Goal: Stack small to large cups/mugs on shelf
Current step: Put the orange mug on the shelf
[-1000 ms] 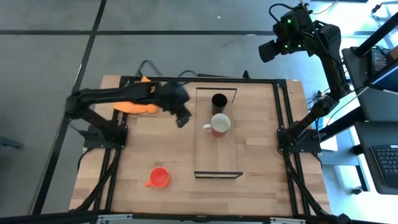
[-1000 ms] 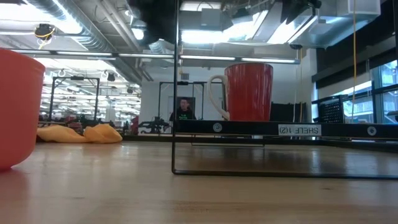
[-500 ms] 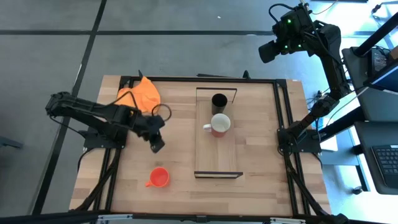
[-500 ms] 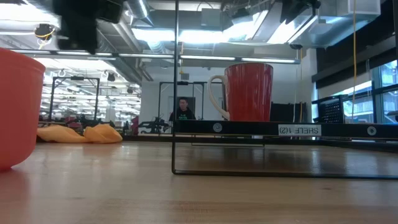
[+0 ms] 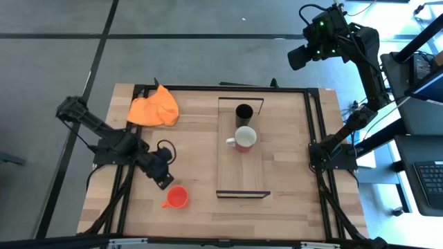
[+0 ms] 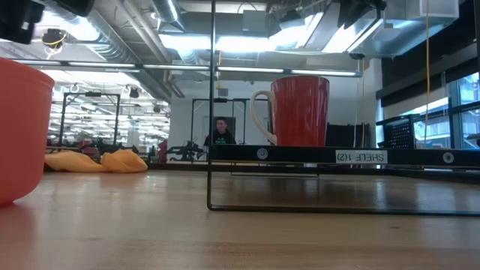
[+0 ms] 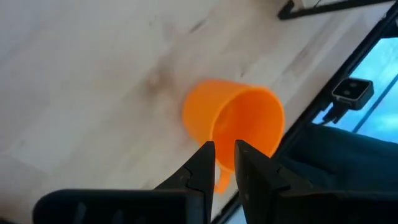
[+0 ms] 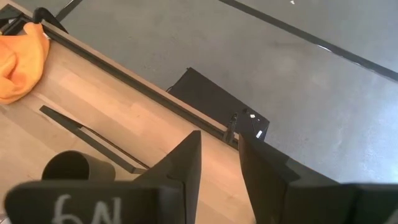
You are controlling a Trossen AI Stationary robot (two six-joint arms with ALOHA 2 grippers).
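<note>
The small orange mug [image 5: 178, 198] stands upright on the table near its near edge, and shows large at the left of the low view [image 6: 22, 127]. The red mug [image 5: 243, 138] and the black mug [image 5: 243, 111] stand on the light-wood shelf [image 5: 242, 173]. The red mug [image 6: 300, 111] sits on top of the shelf [image 6: 337, 156] in the low view too. My left gripper [image 5: 164, 180] hovers just left of the orange mug [image 7: 233, 124], pointing at it with a narrow gap between its fingers. My right gripper [image 5: 299, 57] waits high beyond the table's far right corner, open.
An orange cloth [image 5: 154, 109] lies at the table's far left corner, seen also in the low view [image 6: 94, 161]. A black frame runs around the tabletop. Bare wood lies between the orange mug and the shelf. A person sits far back in the room.
My left gripper has swung away from the red mug on the shelf, toward the table's left and near edges. It has come down beside the orange mug. The mugs and the shelf have stayed in place.
</note>
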